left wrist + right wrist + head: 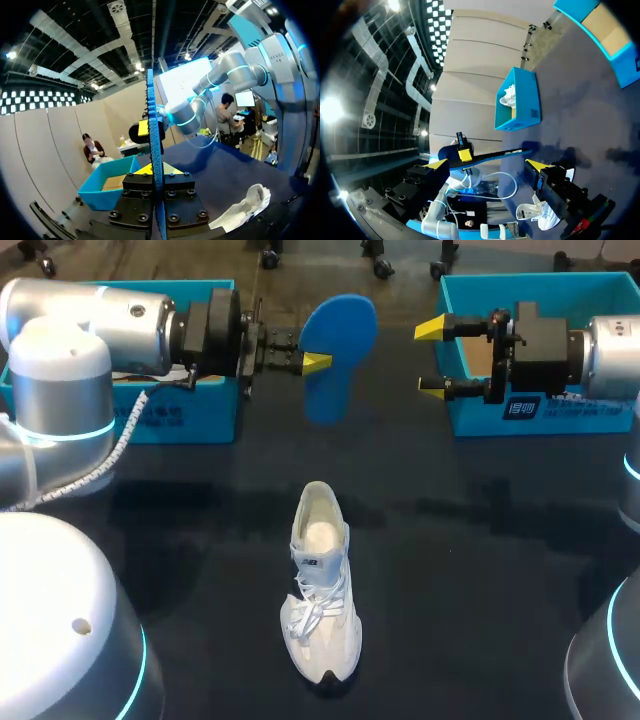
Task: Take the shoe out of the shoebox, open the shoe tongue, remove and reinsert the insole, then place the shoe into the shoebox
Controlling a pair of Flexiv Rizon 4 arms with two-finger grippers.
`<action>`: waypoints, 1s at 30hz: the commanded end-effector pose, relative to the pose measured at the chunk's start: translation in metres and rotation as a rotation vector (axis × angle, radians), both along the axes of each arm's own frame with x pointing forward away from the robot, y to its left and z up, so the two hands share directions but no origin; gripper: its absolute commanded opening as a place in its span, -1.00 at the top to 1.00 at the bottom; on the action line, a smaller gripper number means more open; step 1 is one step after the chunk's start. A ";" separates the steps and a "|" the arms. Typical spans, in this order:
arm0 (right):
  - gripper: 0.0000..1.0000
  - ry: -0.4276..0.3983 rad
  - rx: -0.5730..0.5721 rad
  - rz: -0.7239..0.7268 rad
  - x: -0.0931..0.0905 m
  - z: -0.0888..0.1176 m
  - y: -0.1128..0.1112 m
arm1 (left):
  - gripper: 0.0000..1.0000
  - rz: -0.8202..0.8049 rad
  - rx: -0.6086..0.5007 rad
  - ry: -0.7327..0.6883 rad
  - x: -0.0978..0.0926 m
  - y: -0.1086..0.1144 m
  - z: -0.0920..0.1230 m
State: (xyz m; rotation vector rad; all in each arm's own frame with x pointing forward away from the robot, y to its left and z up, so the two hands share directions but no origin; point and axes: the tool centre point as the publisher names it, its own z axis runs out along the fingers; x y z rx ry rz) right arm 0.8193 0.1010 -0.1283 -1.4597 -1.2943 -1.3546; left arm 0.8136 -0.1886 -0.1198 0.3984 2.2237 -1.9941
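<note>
The white shoe (pixel 322 585) lies on the dark table, toe towards the front edge, its opening empty. Above the table's back middle my left gripper (pixel 314 362) is shut on the middle of the blue insole (pixel 338 352), which hangs in the air on edge. The left wrist view has the insole (pixel 154 150) edge-on between the yellow tips, with the shoe (pixel 245 206) lower beside it. My right gripper (pixel 432 360) faces the insole from the right, open and empty. In the right wrist view the insole (pixel 487 156) sits ahead of my right gripper (pixel 487 165).
A blue shoebox (pixel 185 405) stands at the back left behind my left arm, with something white inside it (pixel 509 96). A second blue shoebox (pixel 470 300) stands at the back right, behind my right gripper.
</note>
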 end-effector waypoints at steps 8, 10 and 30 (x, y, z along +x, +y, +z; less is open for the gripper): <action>-1.00 0.002 -0.005 0.000 0.000 0.000 0.002 | 1.00 -0.148 0.134 0.744 -0.004 0.013 0.013; -1.00 0.002 -0.005 0.000 0.000 0.000 0.002 | 1.00 -0.204 0.165 1.008 0.006 0.014 0.011; -1.00 0.002 -0.005 0.000 0.000 0.000 0.002 | 1.00 -0.146 0.091 1.527 0.001 0.029 -0.012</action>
